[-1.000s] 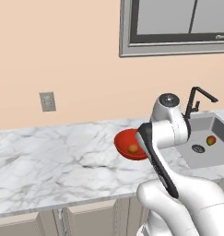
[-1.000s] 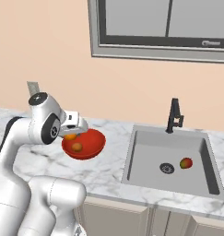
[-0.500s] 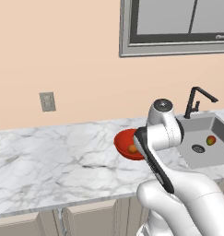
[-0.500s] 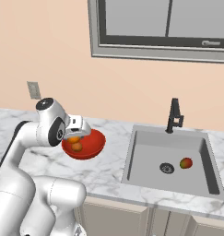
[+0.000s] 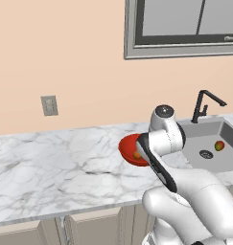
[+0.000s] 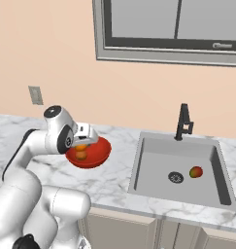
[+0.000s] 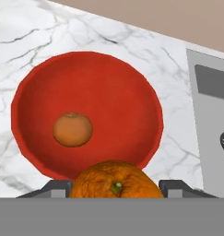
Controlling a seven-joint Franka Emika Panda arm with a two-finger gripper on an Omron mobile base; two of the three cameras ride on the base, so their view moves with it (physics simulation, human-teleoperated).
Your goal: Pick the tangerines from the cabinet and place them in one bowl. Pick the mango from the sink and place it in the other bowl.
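Observation:
My gripper is shut on a tangerine, held just above the near rim of the glossy red bowl. A second tangerine lies inside that bowl, left of centre. In the right base view the held tangerine hangs over the red bowl, with the other tangerine below it. The mango lies in the grey sink beside the drain. From the left base view the red bowl is partly hidden behind my arm, and the mango shows in the sink. The other bowl is out of view.
A black faucet stands behind the sink. A framed window hangs on the wall above. A wall outlet sits at the left. Bare marble counter stretches left of the red bowl.
My arm has shifted a little to the left and lower, carrying the tangerine closer over the red bowl. The gripper stays shut on it.

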